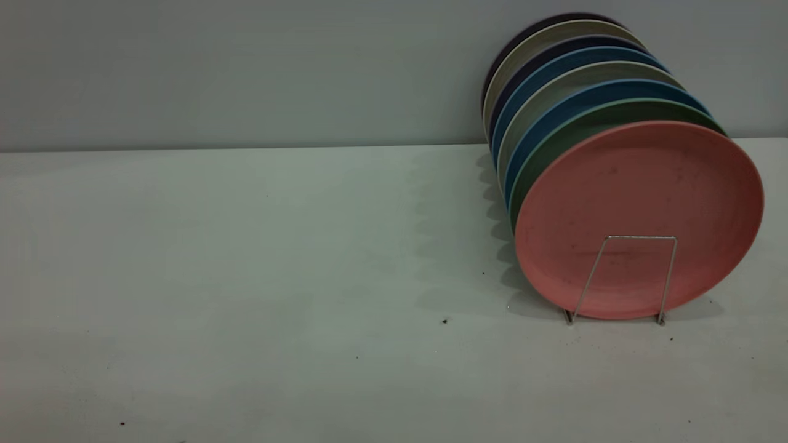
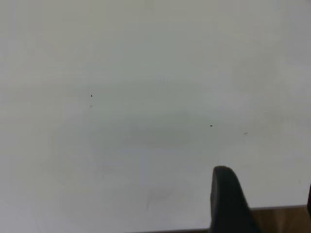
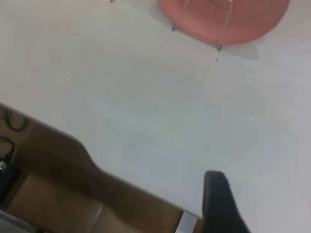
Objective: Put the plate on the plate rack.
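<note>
Plate (image 1: 640, 209) upright in plate rack (image 1: 622, 280) (frontmost); end effector states: cannot tell.

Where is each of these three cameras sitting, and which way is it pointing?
Exterior view: low, facing across the table at the pink plate standing upright in the plate rack, front of a row; no arm shows.
Left wrist view: on the left arm, looking down at bare table; one dark finger shows.
Right wrist view: on the right arm, looking down at the table's edge; one finger shows.
Shared: exterior and right wrist views both show plate and rack.

Each gripper shows one rounded black finger (image 2: 228, 204).
</note>
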Action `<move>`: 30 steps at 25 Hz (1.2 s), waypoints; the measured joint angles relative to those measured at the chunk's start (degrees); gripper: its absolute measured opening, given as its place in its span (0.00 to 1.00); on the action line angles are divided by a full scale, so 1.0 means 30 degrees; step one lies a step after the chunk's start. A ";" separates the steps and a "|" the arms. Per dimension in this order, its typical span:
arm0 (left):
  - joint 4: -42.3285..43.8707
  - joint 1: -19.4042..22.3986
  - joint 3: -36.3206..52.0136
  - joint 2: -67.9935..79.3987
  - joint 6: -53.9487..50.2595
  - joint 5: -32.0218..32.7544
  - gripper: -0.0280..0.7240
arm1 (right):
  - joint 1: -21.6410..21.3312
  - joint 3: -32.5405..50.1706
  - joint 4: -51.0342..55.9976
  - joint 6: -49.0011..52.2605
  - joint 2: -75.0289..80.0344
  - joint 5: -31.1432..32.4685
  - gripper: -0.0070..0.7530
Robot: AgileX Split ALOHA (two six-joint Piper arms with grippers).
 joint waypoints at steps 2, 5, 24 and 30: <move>-0.0018 0.0000 0.0287 -0.0201 0.0038 0.0000 0.60 | 0.0177 0.0088 -0.0094 0.0246 0.0000 -0.0243 0.61; -0.0033 0.0000 0.1268 -0.0357 0.0041 -0.0019 0.60 | 0.0177 0.0422 -0.0094 0.0501 -0.0064 -0.0926 0.61; 0.0323 -0.1292 0.2242 -0.0357 0.0160 -0.0568 0.60 | 0.0177 0.0463 -0.0434 0.2252 -0.0151 -0.1225 0.61; 0.0323 -0.1292 0.2242 -0.0357 0.0160 -0.0574 0.60 | 0.0177 0.0463 -0.0434 0.2253 -0.0151 -0.1261 0.61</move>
